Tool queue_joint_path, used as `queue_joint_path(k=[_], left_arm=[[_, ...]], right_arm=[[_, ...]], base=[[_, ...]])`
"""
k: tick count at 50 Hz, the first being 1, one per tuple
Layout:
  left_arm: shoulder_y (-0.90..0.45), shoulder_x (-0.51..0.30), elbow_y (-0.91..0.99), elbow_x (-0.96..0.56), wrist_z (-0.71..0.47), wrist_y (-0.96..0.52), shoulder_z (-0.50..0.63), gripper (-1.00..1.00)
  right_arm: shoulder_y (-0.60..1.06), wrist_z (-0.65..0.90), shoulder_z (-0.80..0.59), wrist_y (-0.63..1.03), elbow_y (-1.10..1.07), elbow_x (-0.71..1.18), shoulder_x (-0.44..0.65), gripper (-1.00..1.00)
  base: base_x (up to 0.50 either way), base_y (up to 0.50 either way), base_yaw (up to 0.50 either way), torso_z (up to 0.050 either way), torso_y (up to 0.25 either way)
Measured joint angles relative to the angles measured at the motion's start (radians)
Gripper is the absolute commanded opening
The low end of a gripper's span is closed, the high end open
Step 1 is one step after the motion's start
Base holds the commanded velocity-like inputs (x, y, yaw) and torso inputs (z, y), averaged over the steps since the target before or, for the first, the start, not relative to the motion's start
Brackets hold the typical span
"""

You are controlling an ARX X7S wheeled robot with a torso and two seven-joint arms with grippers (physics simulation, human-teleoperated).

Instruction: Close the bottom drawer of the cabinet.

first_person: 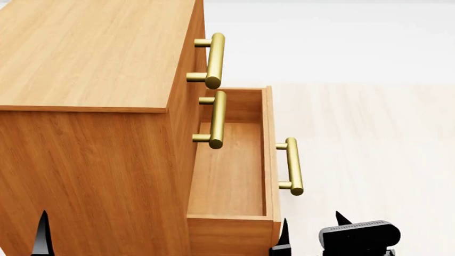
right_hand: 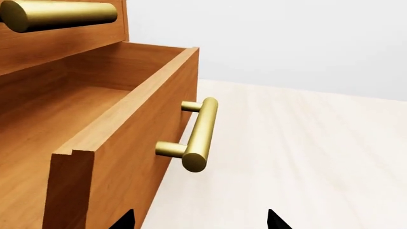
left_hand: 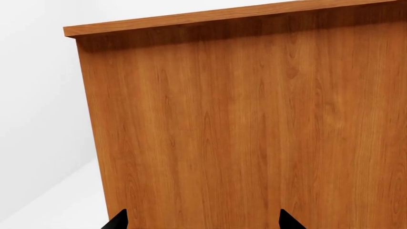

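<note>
Cabinet (first_person: pixel 85 160) — orange-brown wood grain, flat top, fills the head view from 9 to 11 o'clock.

Bottom drawer (first_person: pixel 231 176) — pulled well out of the cabinet front, interior bare; sits toward 5 o'clock of centre in the head view. Brass bar handle (first_person: pixel 292 166) on its front, at 3 o'clock of the drawer box.

Two upper handles (first_person: pixel 214 60) (first_person: pixel 216 120) — brass, flush drawers.

Left gripper (left_hand: pixel 203 222) — fingers parted, nothing between, facing the cabinet's side panel (left_hand: pixel 254 133).

Right gripper (right_hand: pixel 200 222) — fingers spread, empty, apart from the drawer handle (right_hand: pixel 198 136).
</note>
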Motion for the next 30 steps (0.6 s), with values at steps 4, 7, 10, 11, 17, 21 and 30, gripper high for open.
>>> queue_joint_path(k=[4, 7, 10, 11, 17, 21, 30], left_arm=[[0.000, -0.001, -0.001, -0.002, -0.001, 0.002, 0.000, 1.00], [0.000, -0.002, -0.001, -0.004, -0.001, 0.002, -0.001, 1.00], [0.000, -0.003, 0.000, -0.005, -0.002, 0.002, -0.001, 1.00], [0.001, -0.003, 0.000, -0.005, -0.003, 0.002, -0.001, 1.00], [0.001, -0.004, -0.001, -0.006, -0.005, 0.004, 0.000, 1.00], [0.001, -0.005, -0.002, -0.007, -0.006, 0.006, 0.001, 1.00], [0.002, -0.007, -0.003, -0.008, -0.008, 0.008, 0.003, 1.00]], right_arm=[[0.010, 0.007, -0.010, 0.002, 0.006, -0.010, -0.011, 1.00], [0.014, 0.010, -0.020, 0.004, 0.006, -0.018, -0.017, 1.00], [0.017, 0.013, -0.030, 0.005, 0.004, -0.030, -0.023, 1.00], [0.018, 0.013, -0.034, 0.005, 0.003, -0.034, -0.024, 1.00], [0.014, 0.017, -0.056, 0.007, -0.014, -0.055, -0.030, 1.00], [0.012, 0.016, -0.070, 0.006, -0.022, -0.066, -0.034, 1.00], [0.005, 0.016, -0.100, 0.023, -0.060, -0.083, -0.038, 1.00]], base=[[0.00, 0.00, 0.00, 0.000, 0.000], [0.00, 0.00, 0.00, 0.000, 0.000], [0.00, 0.00, 0.00, 0.000, 0.000], [0.00, 0.00, 0.00, 0.000, 0.000], [0.00, 0.00, 0.00, 0.000, 0.000], [0.00, 0.00, 0.00, 0.000, 0.000], [0.00, 0.00, 0.00, 0.000, 0.000]])
